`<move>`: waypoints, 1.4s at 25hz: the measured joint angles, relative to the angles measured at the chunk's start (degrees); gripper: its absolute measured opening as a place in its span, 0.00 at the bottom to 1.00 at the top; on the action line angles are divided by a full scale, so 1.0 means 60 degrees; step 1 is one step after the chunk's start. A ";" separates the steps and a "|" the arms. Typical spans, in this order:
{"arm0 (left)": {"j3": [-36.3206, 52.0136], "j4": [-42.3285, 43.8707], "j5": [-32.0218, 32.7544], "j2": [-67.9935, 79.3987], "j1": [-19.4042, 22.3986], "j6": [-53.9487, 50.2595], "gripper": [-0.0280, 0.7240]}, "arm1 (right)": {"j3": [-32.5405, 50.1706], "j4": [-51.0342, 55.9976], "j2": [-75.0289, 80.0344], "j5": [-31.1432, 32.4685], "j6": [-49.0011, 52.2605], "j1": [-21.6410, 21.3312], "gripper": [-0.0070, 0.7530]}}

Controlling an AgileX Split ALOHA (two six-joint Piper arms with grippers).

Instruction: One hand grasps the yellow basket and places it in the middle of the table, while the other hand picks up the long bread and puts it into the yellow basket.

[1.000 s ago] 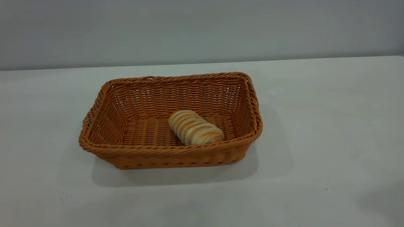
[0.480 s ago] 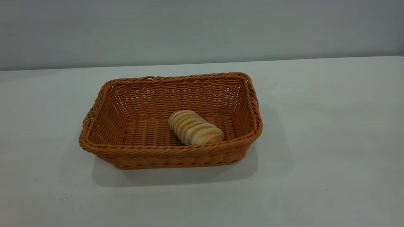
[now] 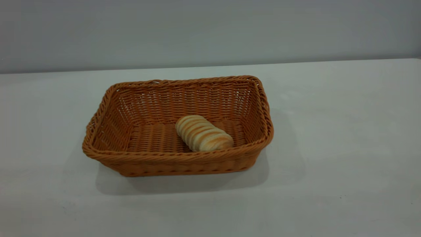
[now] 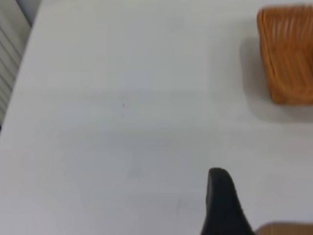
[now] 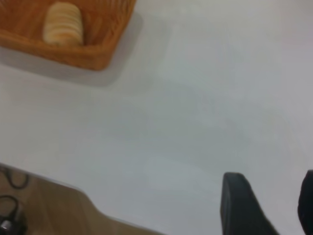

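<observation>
The yellow basket stands near the middle of the white table. The long bread lies inside it, toward the basket's right half, resting on the woven floor. Neither gripper appears in the exterior view. In the right wrist view my right gripper hovers open over bare table, nothing between its fingers, far from the basket and the bread. The left wrist view shows part of my left gripper over bare table, well away from the basket's corner.
The table's edge runs across the right wrist view, with brown floor and dark cables beyond it. A grey wall stands behind the table. A ribbed pale panel lies past the table's side edge.
The basket and bread have not moved. A faint shadow at the table's near right corner has gone.
</observation>
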 joint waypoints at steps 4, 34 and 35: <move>0.0570 -0.0002 -0.0011 -0.0022 0.0000 0.0000 0.70 | 0.0524 -0.0137 -0.0239 -0.0019 -0.0022 0.0000 0.45; 0.1283 -0.0179 -0.0228 -0.0142 0.0000 0.0058 0.70 | 0.0693 -0.0544 -0.0279 -0.0037 0.0008 -0.0698 0.45; 0.1283 -0.0179 -0.0228 -0.0194 0.0009 0.0058 0.70 | 0.0693 -0.0544 -0.0291 -0.0037 0.0008 -0.1059 0.45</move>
